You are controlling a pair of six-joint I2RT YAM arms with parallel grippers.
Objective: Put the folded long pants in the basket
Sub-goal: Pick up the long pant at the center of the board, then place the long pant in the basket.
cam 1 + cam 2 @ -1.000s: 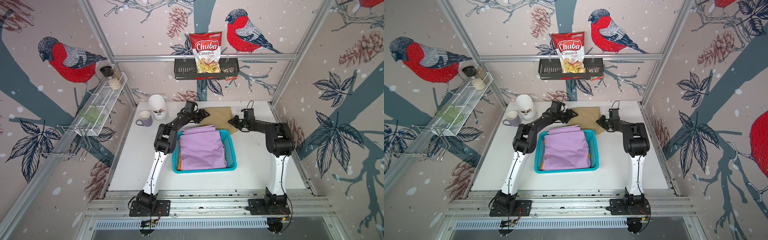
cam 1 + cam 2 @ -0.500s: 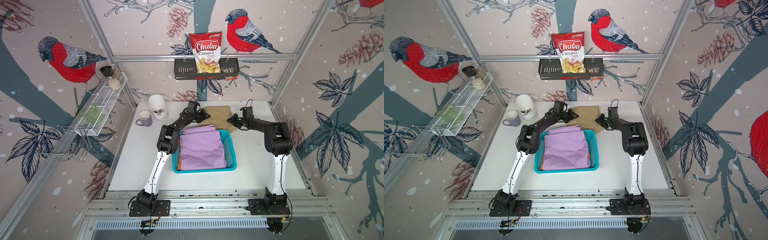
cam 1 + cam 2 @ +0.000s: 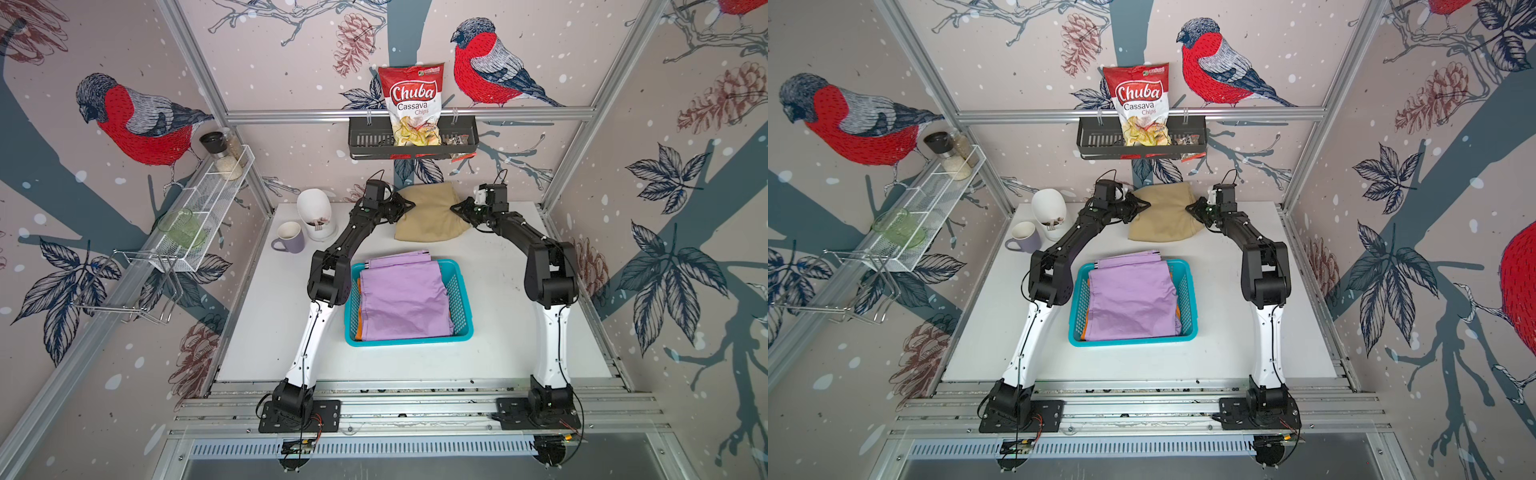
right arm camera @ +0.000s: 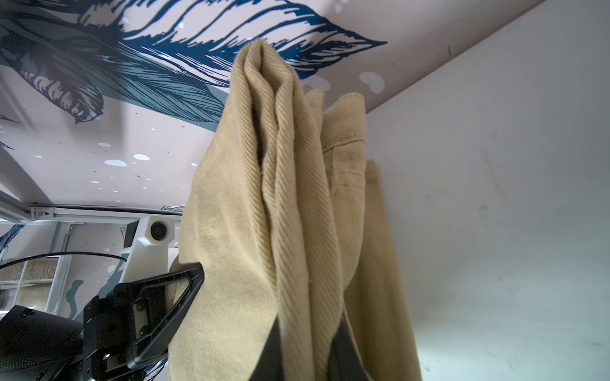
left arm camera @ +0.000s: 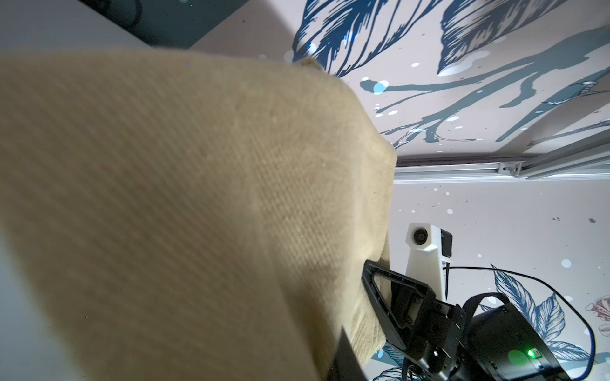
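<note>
left claw (image 3: 410, 205) and right claw (image 3: 454, 208) clenched on khaki pants (image 3: 430, 216), white table (image 3: 498, 270), bird-print walls (image 3: 291, 62)

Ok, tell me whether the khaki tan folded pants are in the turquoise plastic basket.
Out. The left gripper and right gripper hold the khaki tan folded pants beyond the turquoise plastic basket, clear of its rim.

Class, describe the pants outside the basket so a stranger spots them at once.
Find the far end of the white table, below the black shelf. Between the left gripper and right gripper is a folded tan bundle, the khaki pants; the lilac pants lie in the basket.
</note>
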